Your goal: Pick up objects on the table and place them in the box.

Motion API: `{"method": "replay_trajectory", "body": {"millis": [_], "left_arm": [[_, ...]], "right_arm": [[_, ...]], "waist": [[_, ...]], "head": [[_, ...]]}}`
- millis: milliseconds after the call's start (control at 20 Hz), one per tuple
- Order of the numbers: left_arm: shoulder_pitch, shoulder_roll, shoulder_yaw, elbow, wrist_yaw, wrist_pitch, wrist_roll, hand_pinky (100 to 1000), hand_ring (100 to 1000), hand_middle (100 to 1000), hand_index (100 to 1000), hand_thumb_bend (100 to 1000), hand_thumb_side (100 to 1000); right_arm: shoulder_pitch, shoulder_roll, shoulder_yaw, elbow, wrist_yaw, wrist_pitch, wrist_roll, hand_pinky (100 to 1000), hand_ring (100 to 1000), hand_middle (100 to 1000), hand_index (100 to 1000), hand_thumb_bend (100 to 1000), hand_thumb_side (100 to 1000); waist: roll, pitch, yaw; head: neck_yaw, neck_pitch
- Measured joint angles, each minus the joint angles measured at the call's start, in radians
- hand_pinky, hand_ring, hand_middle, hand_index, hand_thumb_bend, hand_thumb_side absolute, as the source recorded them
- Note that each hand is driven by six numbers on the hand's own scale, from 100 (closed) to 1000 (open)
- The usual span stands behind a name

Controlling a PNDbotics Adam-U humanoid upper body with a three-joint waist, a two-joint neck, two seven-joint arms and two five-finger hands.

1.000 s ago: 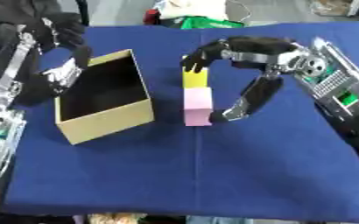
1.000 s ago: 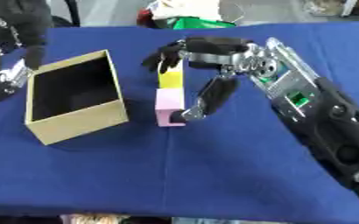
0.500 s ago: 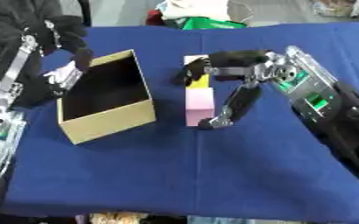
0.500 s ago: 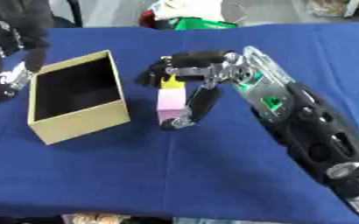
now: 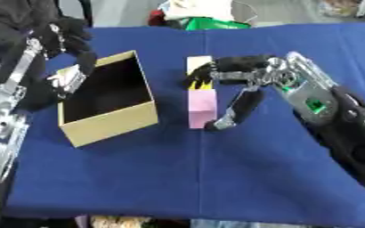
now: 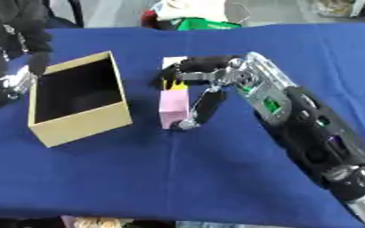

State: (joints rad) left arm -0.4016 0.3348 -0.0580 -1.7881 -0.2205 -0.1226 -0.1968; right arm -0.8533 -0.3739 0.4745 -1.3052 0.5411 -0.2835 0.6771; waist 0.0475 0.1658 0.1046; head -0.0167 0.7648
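**On the blue worktop: block pick in progress, box waiting**

Across the middle of the blue cloth-covered worktop (image 5: 178,178) lie the items below.

Item 1. Open tan cardboard box (image 5: 107,100), empty as far as its dark interior shows, sitting left of centre and skewed to the worktop's edges.

Item 2. Pale pink cube-shaped block (image 5: 202,107), sitting just right of the box and apart from it. Butted against its far end is a yellow and white block (image 5: 198,67), partly hidden by fingers.

Item 3. Right hand (image 5: 244,78), black with silver joints, reaching in from the right. Its upper fingers reach over the yellow and white block where it meets the pink one; the thumb hangs above the cloth by the pink block's near right corner. Whether the block is actually pinched or only bracketed cannot be told.

Item 4. Left hand (image 5: 65,58), hanging above the box's far left wall, fingers drooping and relaxed, holding nothing.

Item 5. Heap of white and green material (image 5: 209,18) beyond the far edge; not part of the job.

Risk note. Closing on the seam between the two blocks may lift one and drag or tip the other. A grip at one end could let the pink block swing down and catch the box's near wall on the way over. The left hand's place over the box may also crowd the drop.
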Motion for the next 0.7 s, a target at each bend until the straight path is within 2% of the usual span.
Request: {"method": "replay_trajectory", "body": {"millis": [250, 500, 700], "left_arm": [[0.0, 0.0, 0.0, 0.006, 0.0, 0.0, -0.003, 646, 661, 666, 848, 369, 630], [0.0, -0.001, 0.0, 0.011, 0.0, -0.001, -0.003, 646, 661, 666, 849, 366, 632], [0.0, -0.006, 0.0, 0.011, 0.0, -0.001, -0.004, 646, 661, 666, 849, 364, 632]], "right_arm": [[0.0, 0.005, -0.024, 0.042, 0.051, 0.007, -0.066, 905, 945, 933, 986, 480, 423], [0.0, 0.008, -0.038, 0.06, 0.079, 0.014, -0.137, 917, 953, 941, 987, 487, 433], [0.0, 0.012, -0.04, 0.087, 0.105, 0.02, -0.15, 912, 947, 934, 984, 485, 438]], "waist": [[0.0, 0.0, 0.0], [0.0, 0.002, 0.0], [0.0, 0.003, 0.002]], "head": [[0.0, 0.0], [0.001, 0.0], [0.0, 0.0]]}}
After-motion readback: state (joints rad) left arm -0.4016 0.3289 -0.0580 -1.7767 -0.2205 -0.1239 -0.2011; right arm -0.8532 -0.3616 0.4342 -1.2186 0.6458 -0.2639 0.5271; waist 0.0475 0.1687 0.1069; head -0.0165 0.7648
